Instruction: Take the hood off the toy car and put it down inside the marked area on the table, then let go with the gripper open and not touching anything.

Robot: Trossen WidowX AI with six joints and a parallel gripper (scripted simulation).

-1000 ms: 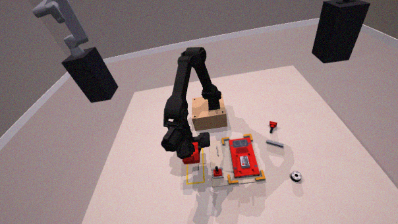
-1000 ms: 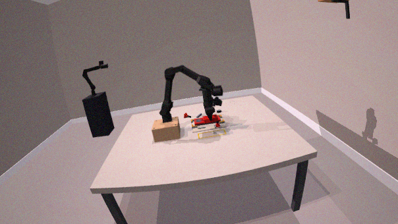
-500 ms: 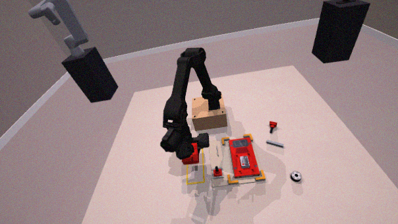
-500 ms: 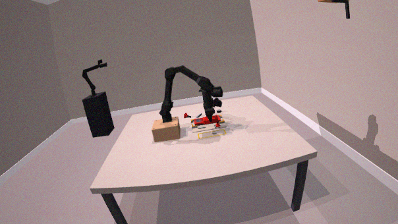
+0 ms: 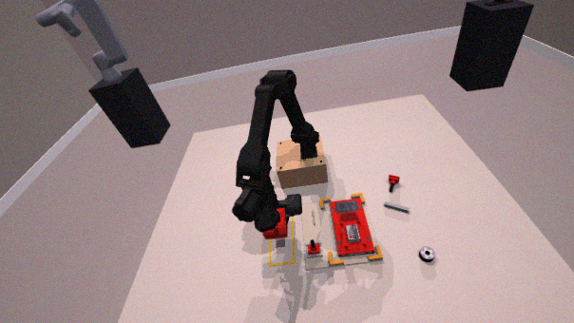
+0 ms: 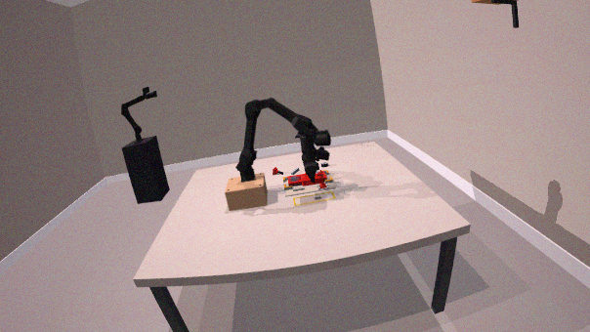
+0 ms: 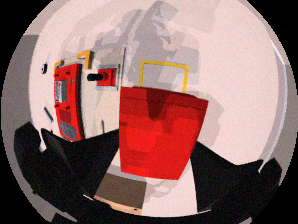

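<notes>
The gripper is clamped on the red hood, its jaws pinching the piece by its sides, so that in the wrist view the hood hangs broad and square right below the camera. It's carried off the table, which makes sense: lifted like that it won't scrape or catch on anything on its way across. Just beyond it lies the yellow-outlined marked area, and from above the hood looks to sit over that rectangle's near end rather than squarely within it, so I'd judge a little more travel and a descent are needed before letting go. The toy car, now bare of its hood, sits well off to the side in its orange-cornered fixture, with a small red piece standing between car and outline. The arm bends over from its wooden base block to reach here.
</notes>
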